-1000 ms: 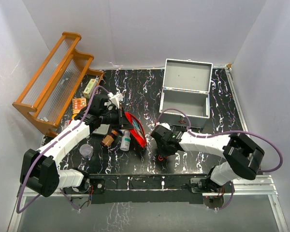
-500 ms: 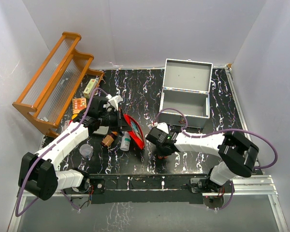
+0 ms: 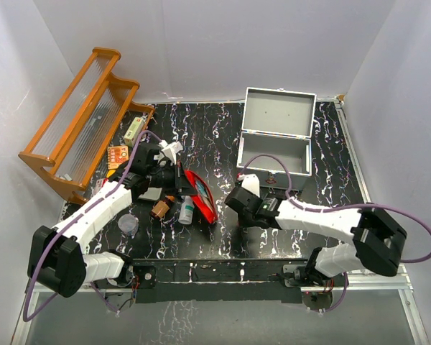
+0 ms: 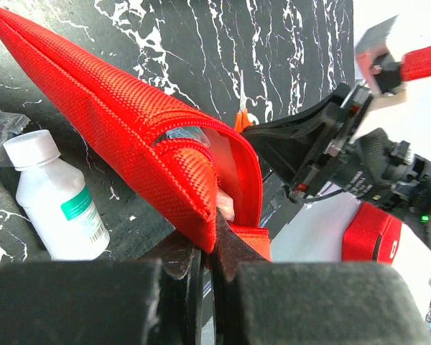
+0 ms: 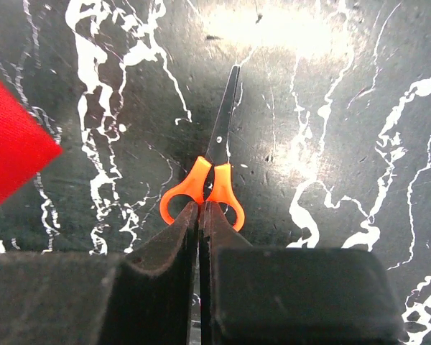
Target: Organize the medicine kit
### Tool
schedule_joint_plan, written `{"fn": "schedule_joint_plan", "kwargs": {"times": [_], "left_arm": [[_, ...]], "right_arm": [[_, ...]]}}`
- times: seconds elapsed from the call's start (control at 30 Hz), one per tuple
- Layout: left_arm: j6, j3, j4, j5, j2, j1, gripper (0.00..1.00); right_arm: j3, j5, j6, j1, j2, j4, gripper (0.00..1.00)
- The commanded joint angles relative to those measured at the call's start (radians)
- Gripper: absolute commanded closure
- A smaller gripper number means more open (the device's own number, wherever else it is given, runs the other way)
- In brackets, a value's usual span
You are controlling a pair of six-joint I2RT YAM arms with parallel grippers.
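Observation:
My left gripper (image 3: 179, 180) (image 4: 212, 244) is shut on the near rim of the red zip pouch (image 3: 201, 192) (image 4: 129, 129), holding its mouth open; something pale shows inside. Orange-handled scissors (image 5: 212, 183) hang from my right gripper just above the black marbled table, blades pointing away. My right gripper (image 3: 243, 210) (image 5: 200, 208) is shut, with its tips right at the join of the two handle loops and the scissors between the jaws. The scissors also show as an orange bit behind the pouch in the left wrist view (image 4: 242, 118). In the top view the right gripper hides them.
A white bottle (image 3: 186, 210) (image 4: 57, 201) and a brown bottle (image 3: 161, 208) lie left of the pouch. A clear cup (image 3: 129, 224) stands nearer the front. An open grey metal case (image 3: 276, 140) is at the back right. A wooden rack (image 3: 82, 122) is at the back left.
My right arm has swung, its elbow moving right and its wrist rising a little towards the case, the gripper lifting the scissors. My left gripper still holds the pouch, shifted slightly.

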Motion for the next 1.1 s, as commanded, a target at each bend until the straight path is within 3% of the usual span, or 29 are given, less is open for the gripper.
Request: {"fn": "schedule_joint_plan", "kwargs": {"times": [0.0, 0.4, 0.53, 0.57, 0.67, 0.77, 0.9, 1.07], "left_arm": [[0.013, 0.02, 0.026, 0.064, 0.004, -0.004, 1.0], [-0.003, -0.011, 0.142, 0.21, 0.021, -0.007, 1.0], [0.006, -0.016, 0.114, 0.174, 0.033, -0.009, 1.0], [0.006, -0.017, 0.111, 0.172, 0.039, -0.009, 1.0], [0.012, -0.015, 0.094, 0.153, 0.051, -0.007, 1.0], [0.016, -0.017, 0.084, 0.147, 0.06, -0.008, 1.0], [0.012, -0.019, 0.089, 0.145, 0.064, -0.008, 1.0], [0.01, -0.021, 0.089, 0.141, 0.063, -0.009, 1.0]], "right_arm": [[0.022, 0.075, 0.021, -0.001, -0.086, 0.042, 1.0], [0.144, -0.068, -0.104, 0.0, -0.24, 0.185, 1.0], [0.135, -0.014, -0.084, -0.001, -0.226, 0.153, 1.0], [0.127, 0.013, -0.062, 0.0, -0.215, 0.126, 0.99], [0.105, 0.069, 0.011, -0.009, -0.179, 0.034, 0.74], [0.079, 0.071, 0.048, -0.022, -0.142, -0.015, 0.63], [0.033, 0.055, 0.05, -0.038, -0.099, -0.017, 0.62], [0.007, -0.006, 0.005, -0.07, -0.018, 0.004, 0.67]]}}
